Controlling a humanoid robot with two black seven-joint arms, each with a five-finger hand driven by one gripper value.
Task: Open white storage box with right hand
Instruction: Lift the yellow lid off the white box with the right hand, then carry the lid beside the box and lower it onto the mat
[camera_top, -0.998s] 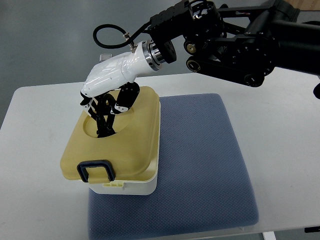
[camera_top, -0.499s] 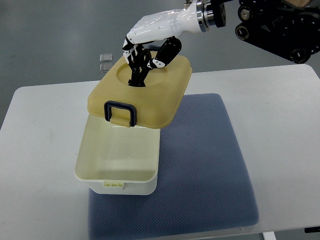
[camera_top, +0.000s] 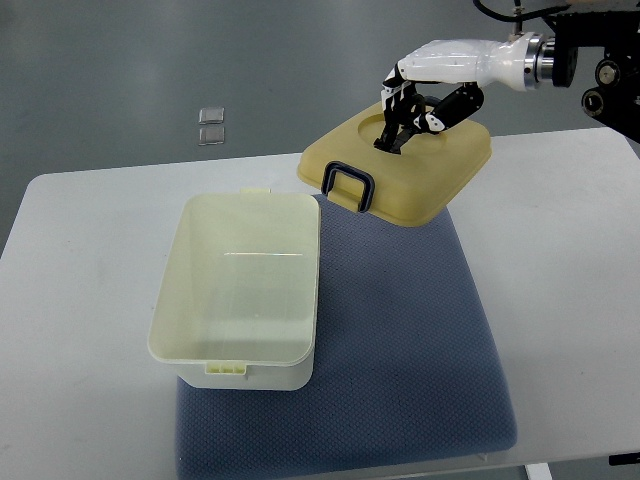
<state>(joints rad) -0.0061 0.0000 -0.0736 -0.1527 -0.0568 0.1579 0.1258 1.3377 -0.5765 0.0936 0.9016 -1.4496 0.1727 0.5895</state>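
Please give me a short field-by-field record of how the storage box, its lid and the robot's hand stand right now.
box: white storage box, open, nothing visible inside, partly on blue mat
lid: yellowish lid, off the box, tilted, over the mat's far edge
lid handle: dark handle faces the box
right hand: right hand grips the lid at its round recess
left hand: not in view
surface: white table

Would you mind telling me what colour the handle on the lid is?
The handle is dark navy, almost black, against the pale yellow lid; top view.

Cream box (camera_top: 240, 290), yellow lid (camera_top: 420, 170) w/ navy handle (camera_top: 347, 186), blue-grey textured mat (camera_top: 400, 330), white table (camera_top: 80, 300).
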